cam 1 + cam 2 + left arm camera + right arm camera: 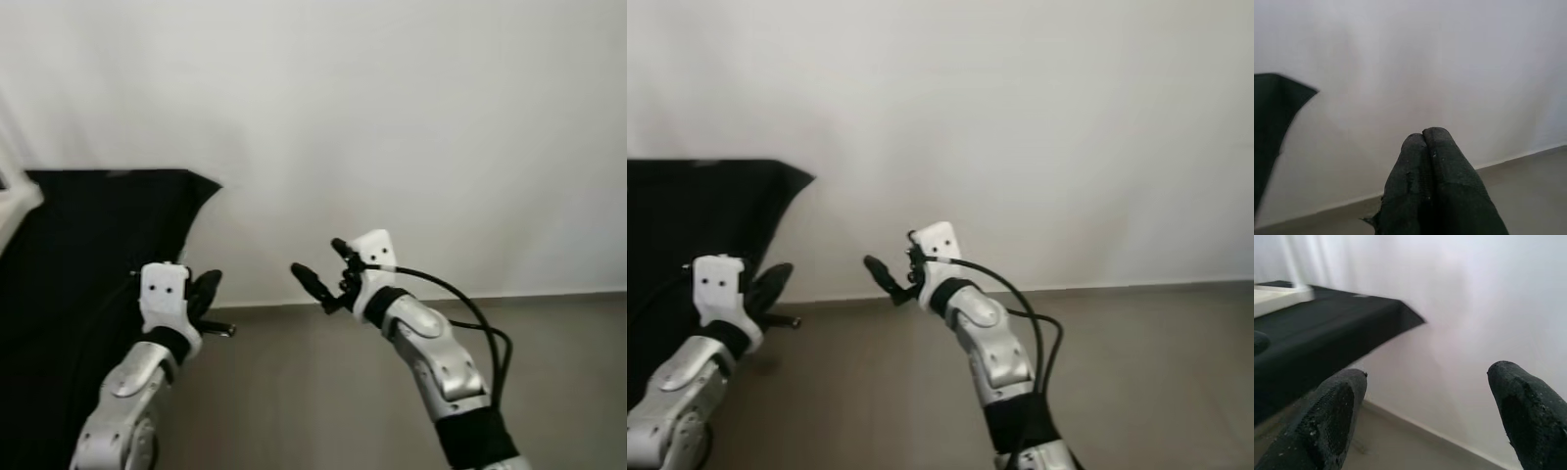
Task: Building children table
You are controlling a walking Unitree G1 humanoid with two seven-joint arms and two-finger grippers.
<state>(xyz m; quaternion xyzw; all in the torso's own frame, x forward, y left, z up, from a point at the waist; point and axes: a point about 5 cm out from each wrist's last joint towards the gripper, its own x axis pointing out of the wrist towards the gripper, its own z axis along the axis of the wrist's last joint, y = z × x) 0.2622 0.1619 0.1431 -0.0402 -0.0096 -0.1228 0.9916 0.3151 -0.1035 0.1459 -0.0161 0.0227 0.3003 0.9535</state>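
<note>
End effectors, two (left (208, 294) closed, right (318, 269) spread), one black cloth (88, 245)

you have a black-draped table (98, 225) at the robot's left, against the white wall. a pale, whitish piece (1281, 296) rests on its top, blurred.

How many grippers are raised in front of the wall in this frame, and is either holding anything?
2. The left gripper is up beside the black-draped table, fingers shut and empty. The right gripper is raised mid-scene before the white wall, fingers open and empty.
</note>
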